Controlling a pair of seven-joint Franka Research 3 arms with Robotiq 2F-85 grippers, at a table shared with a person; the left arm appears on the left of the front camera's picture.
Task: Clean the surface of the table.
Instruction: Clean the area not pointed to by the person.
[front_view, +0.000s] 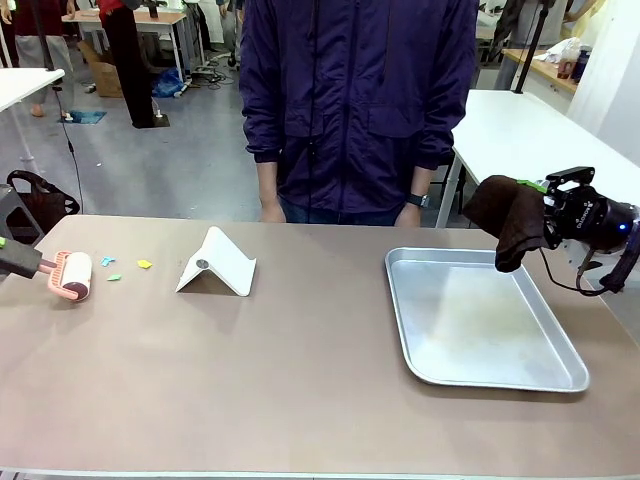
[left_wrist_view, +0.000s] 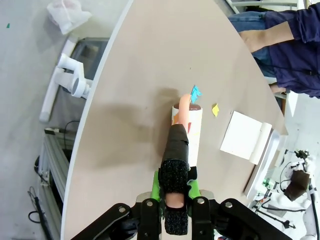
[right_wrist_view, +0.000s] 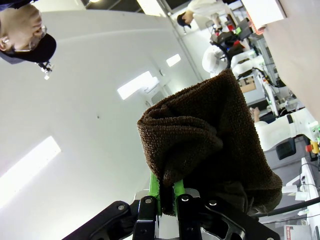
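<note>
The left gripper (left_wrist_view: 175, 188) is seen closed on the black handle of a lint roller (left_wrist_view: 189, 131), the handle being held tightly between the two green pads. The roller is pointed away from the gripper, and its pale drum is placed low at the table (left_wrist_view: 125, 100), close to the table's left edge; whether the drum presses on the surface cannot be told. Just beyond the drum, small paper scraps are scattered on the top: a blue scrap (front_view: 106, 261), a green scrap (front_view: 114, 277) and a yellow scrap (front_view: 144, 264). The right gripper (front_view: 560, 205) is held in the air at the right side, and its fingers are closed on a dark brown cloth (front_view: 512, 222), which hangs down in folds near the far right corner of a metal tray (front_view: 500, 384). In the right wrist view the cloth is bunched between the green pads, with the ceiling behind it. The tray is laid flat on the right half of the table. A white folded stand (front_view: 216, 264) is set upright like a tent on the left half, near the scraps. A person (front_view: 355, 100) in a dark jacket is standing at the far edge, arms lowered.
</note>
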